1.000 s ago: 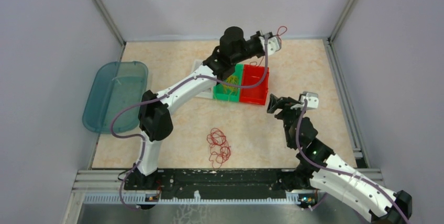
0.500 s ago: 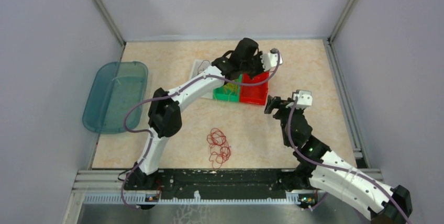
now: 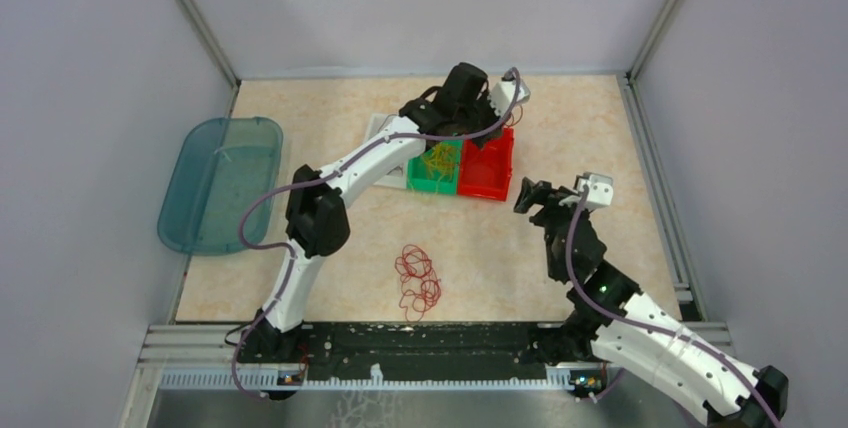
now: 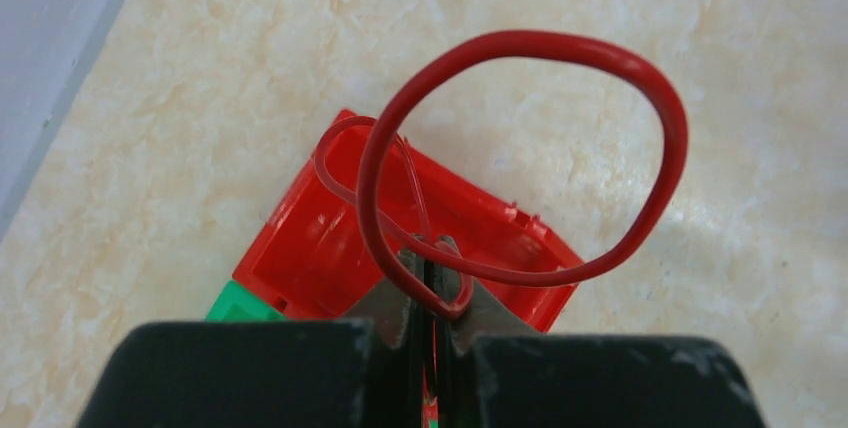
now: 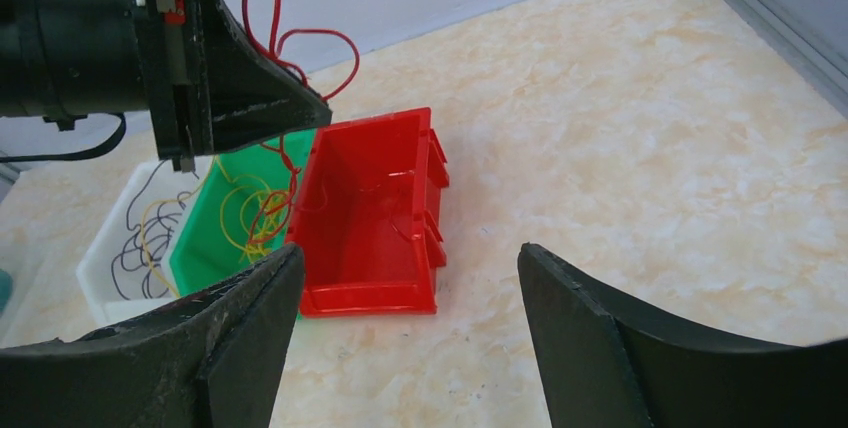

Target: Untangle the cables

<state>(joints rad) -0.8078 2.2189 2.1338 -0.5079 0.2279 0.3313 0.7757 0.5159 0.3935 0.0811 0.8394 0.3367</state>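
Cables in red, yellow and black, four lots, all on or over one surface [image 3: 600, 118], beige and marbled, filling the middle of the top view.

Teal tray [image 3: 215, 183]: translucent, oblong, at the left edge of the surface, well apart from every other item.

Bins, three, side by side in a row at upper centre of the top view.
- Red bin [image 3: 487, 170] [image 4: 330, 248] [image 5: 370, 218]: right end of the row, touching the green one.
- Green bin [image 3: 432, 173] [image 5: 200, 238]: middle of the row.
- White bin [image 3: 383, 128] [image 5: 100, 283]: left end, partly hidden under the left arm.

Right pincer [image 3: 528, 195] [image 5: 410, 288]: right of centre, near the red bin's right side. Spread wide, nothing between its fingers.

Left pincer [image 3: 493, 136] [image 4: 430, 283] [image 5: 320, 108]: upper centre, above the red bin. Clamped tight on the red cable.

Red cable heap [image 3: 417, 278]: loose tangle, lower centre of the top view, well apart from the bins.

Yellow cables [image 3: 438, 158] [image 5: 250, 218]: inside the green bin.

Black cables [image 5: 135, 243]: inside the white bin.

Red cable [image 4: 520, 38] [image 5: 300, 48]: pinched in the left pincer. A wide loop stands out beyond the fingertips, and a strand hangs toward the edge where the red and green bins meet.
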